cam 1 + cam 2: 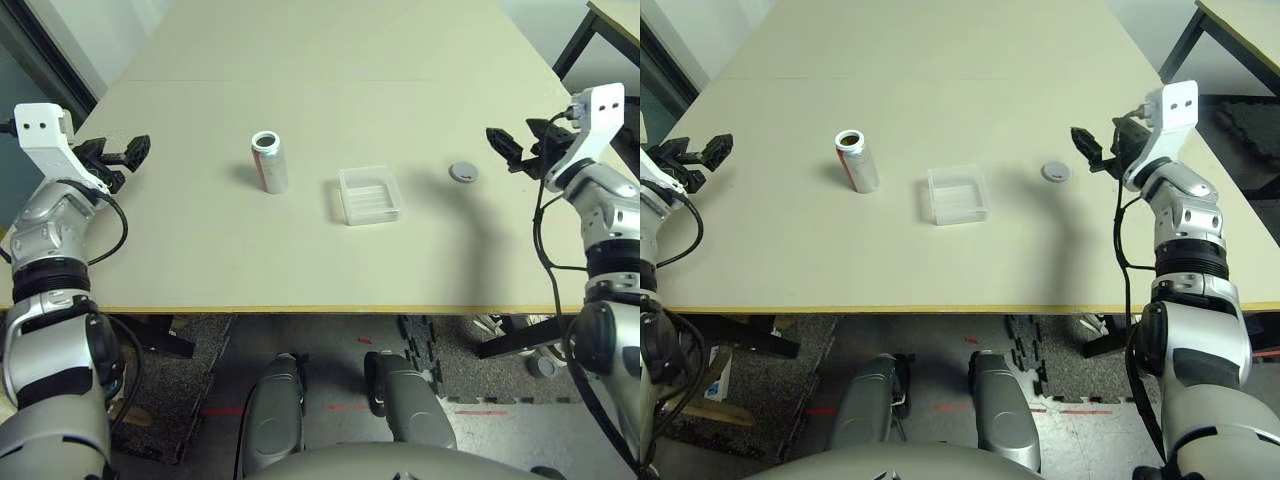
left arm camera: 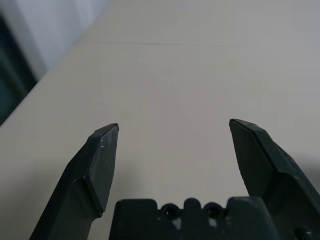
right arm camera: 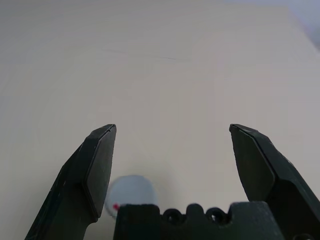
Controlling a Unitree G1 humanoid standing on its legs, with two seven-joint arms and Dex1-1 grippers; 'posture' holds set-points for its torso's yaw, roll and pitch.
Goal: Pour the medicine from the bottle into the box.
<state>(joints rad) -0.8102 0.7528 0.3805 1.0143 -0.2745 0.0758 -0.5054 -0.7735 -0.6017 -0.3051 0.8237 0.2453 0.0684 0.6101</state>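
Observation:
The bottle (image 1: 269, 162), silvery-grey with a white rim and an open top, stands upright on the table (image 1: 300, 60), left of centre. The box (image 1: 369, 195), a shallow clear square tray, lies a short way to its right. My left gripper (image 1: 125, 160) hovers open and empty near the table's left edge, well left of the bottle; in the left wrist view its fingers (image 2: 97, 165) spread wide over bare tabletop. My right gripper (image 1: 508, 150) hovers open and empty near the right edge, right of the box; its fingers (image 3: 95, 170) are spread wide in the right wrist view.
A small flat grey round cap (image 1: 463, 172) lies between the box and my right gripper, and sits just below the right gripper (image 3: 131, 192). A second table (image 1: 620, 20) stands at the far right. The table's front edge (image 1: 300, 309) runs close to my body.

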